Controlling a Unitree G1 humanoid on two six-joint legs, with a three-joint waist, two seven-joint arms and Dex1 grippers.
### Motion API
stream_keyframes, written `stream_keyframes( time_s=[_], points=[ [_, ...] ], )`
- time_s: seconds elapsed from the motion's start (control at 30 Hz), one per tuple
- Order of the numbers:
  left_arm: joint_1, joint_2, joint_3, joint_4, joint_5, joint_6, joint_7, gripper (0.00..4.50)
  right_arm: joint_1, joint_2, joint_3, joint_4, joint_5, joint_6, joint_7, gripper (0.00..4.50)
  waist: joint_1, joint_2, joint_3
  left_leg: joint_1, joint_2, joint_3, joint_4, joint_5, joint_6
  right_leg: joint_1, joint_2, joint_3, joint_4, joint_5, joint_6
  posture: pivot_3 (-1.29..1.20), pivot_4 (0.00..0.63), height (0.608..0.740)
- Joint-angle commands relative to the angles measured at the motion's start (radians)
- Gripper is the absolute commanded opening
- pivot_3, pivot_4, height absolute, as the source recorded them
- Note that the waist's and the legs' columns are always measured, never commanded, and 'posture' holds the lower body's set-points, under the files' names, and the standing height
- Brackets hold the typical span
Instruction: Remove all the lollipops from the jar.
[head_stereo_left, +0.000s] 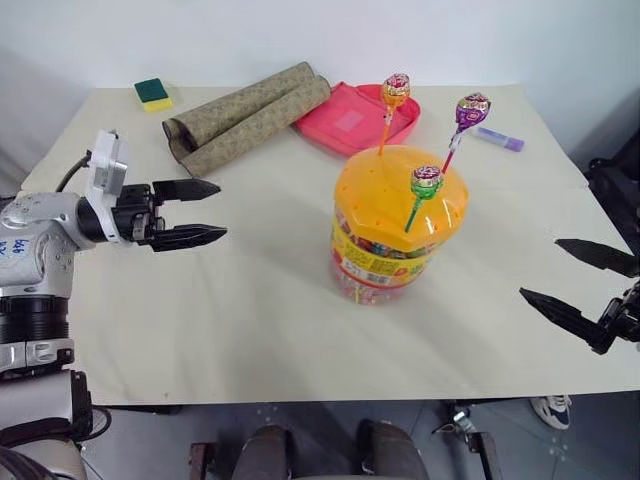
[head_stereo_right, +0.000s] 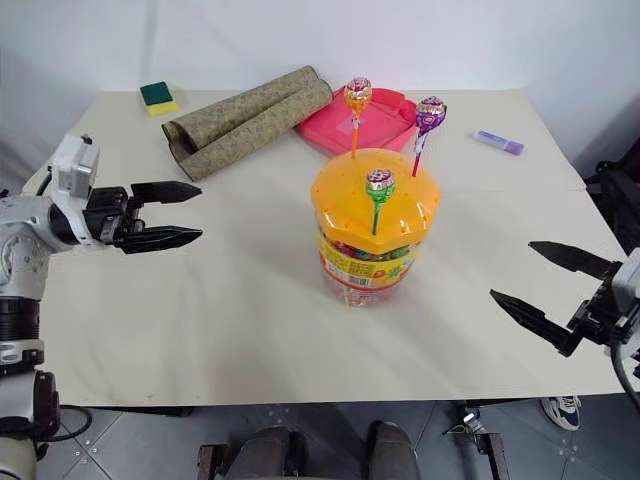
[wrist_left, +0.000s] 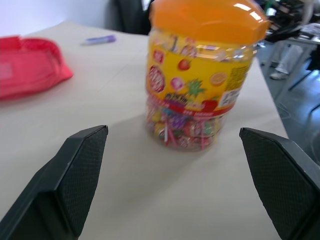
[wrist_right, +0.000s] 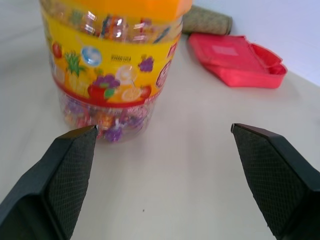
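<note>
Here, near the middle of the frame, the large clear plastic jar (head_stereo_left: 398, 235) with its orange domed lid and yellow-red label stands upright on the pale bench (head_stereo_left: 250, 310). Three ball-headed lollipops in shiny wrappers rise from holes in the lid: the orange lollipop (head_stereo_left: 395, 90) at the lid's far edge, the purple lollipop (head_stereo_left: 471, 110) to its right, and the green lollipop (head_stereo_left: 426, 182) lower and nearer the front. All three sticks are planted in the lid, and more wrapped sweets show through the jar's clear wall.

At the left of the frame the left hand (head_stereo_left: 200, 213) hangs above the bench, its two black fingers spread apart and pointing toward the jar, well short of it and holding nothing. At the lower right the right hand (head_stereo_left: 572, 283) is likewise spread wide and bare, angled toward the jar and well apart from it.

Toward the top of the frame lie a rolled brownish patterned mat (head_stereo_left: 245, 117), a pink shallow tray (head_stereo_left: 352, 120) just beside it, a green and yellow sponge (head_stereo_left: 153, 94) in the upper left, and a purple marker pen (head_stereo_left: 499, 139) at the upper right.
</note>
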Motion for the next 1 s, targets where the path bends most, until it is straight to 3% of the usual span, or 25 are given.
stream_keyframes(
  time_s=[0.03, 0.37, 0.7, 1.0],
  points=[
    [-0.105, -0.015, -0.035, -0.022, -0.027, 0.005, -0.06, 4.5, 0.002, 0.025, -0.05, -0.113, 0.091, 0.034, -0.058, 4.45, 0.002, 0.0, 0.0, 0.0, 0.0, 0.0, 0.0, 0.0, 0.0, 0.0, 0.0, 0.0, 0.0, 0.0, 0.0, 0.0, 0.15, 0.74],
    [-0.491, -0.262, -0.171, 0.237, 0.06, -0.069, -0.075, 4.5, 0.0, 0.032, -0.095, -0.244, 0.225, 0.123, -0.212, 4.45, 0.008, -0.002, 0.001, -0.003, -0.001, -0.001, 0.007, -0.001, 0.001, 0.001, 0.0, 0.0, 0.001, 0.0, 0.001, 0.0, 0.15, 0.74],
    [-0.691, -0.428, -0.214, 0.501, 0.175, -0.126, -0.009, 4.5, 0.013, 0.045, -0.127, -0.291, 0.251, 0.127, -0.282, 4.45, 0.005, -0.005, 0.003, -0.005, -0.001, -0.001, 0.008, -0.001, 0.002, -0.001, 0.0, 0.0, 0.001, 0.001, 0.001, 0.0, 0.15, 0.74],
    [-0.8, -0.54, -0.18, 0.662, 0.216, -0.179, 0.055, 4.5, 0.029, 0.059, -0.126, -0.316, 0.238, 0.112, -0.316, 4.45, 0.003, -0.005, 0.003, -0.005, -0.001, -0.001, 0.008, -0.001, 0.003, -0.001, 0.0, 0.0, 0.001, 0.001, 0.002, 0.0, 0.15, 0.74]
  ],
)
